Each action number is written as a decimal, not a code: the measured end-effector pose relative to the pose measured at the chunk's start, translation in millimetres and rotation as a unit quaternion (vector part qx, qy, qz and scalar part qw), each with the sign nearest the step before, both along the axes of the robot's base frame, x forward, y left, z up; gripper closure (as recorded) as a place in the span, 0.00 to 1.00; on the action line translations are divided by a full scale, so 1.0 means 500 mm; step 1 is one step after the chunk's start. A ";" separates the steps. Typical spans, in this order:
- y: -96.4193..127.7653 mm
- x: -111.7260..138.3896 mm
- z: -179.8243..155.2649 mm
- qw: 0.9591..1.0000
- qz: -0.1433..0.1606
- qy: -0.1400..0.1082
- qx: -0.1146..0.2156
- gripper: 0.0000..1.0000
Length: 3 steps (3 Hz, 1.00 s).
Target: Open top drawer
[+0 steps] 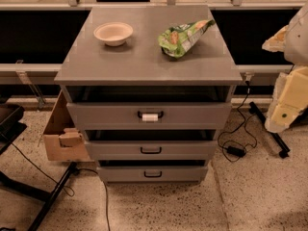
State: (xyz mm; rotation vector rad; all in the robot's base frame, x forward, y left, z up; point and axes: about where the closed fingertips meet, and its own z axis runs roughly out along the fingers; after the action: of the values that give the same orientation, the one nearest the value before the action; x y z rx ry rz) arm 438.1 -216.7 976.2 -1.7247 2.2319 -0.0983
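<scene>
Speckled terrazzo floor (192,206) underneath. Wide grey top drawer (106,114), black white-tagged handle (150,115) horizontal, well left of cream-coloured gripper (284,112); cannot tell its grip.

The gripper (287,104), over by the right edge, is partly cut off there. Shadow hides the inside of the top drawer (106,115), and its tag (149,117) is too small to read.

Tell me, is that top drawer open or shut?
Slightly open: the top drawer shows a dark gap of interior below the cabinet top. The pincer hangs at right, apart.
</scene>
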 end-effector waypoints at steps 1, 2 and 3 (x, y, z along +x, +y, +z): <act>0.003 0.001 -0.003 1.000 0.000 0.000 0.000 0.00; 0.046 0.021 -0.048 1.000 0.008 0.003 -0.002 0.00; 0.101 0.056 -0.108 0.999 0.015 0.009 -0.027 0.00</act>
State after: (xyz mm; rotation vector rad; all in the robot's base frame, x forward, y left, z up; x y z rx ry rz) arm 466.0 -166.0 922.0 -1.7931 2.2349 -0.1368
